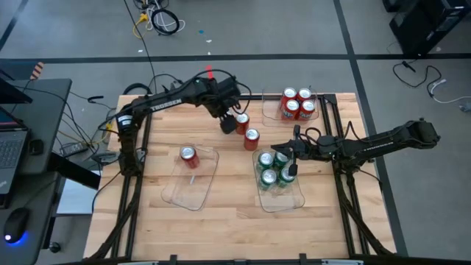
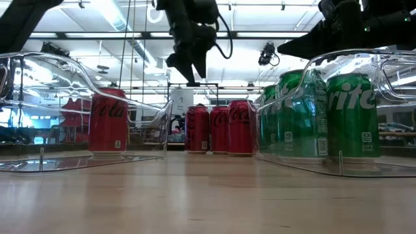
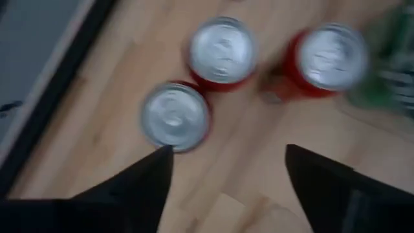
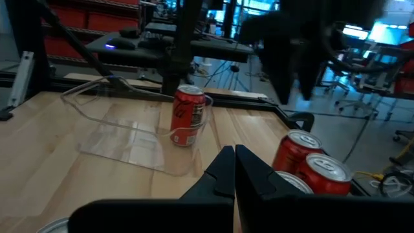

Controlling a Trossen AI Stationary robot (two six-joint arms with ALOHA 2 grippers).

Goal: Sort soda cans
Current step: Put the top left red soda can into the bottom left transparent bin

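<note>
Three loose red soda cans (image 3: 223,50) stand upright on the wooden table (image 1: 235,213) near its far middle; two of them show in the high view (image 1: 252,138). My left gripper (image 3: 226,175) hangs open above them, pointing steeply down, with nothing between its fingers (image 1: 229,124). One red can (image 1: 189,156) stands in the clear left bin (image 1: 193,193). Several green cans (image 1: 268,177) stand in the clear right bin (image 1: 283,202). My right gripper (image 4: 233,169) waits shut and level over that bin (image 1: 283,153).
A third clear bin (image 1: 318,112) at the far right holds several red cans (image 1: 298,107). The table's nearest strip is bare wood. Cables and a desk (image 1: 22,140) lie off the table's left side.
</note>
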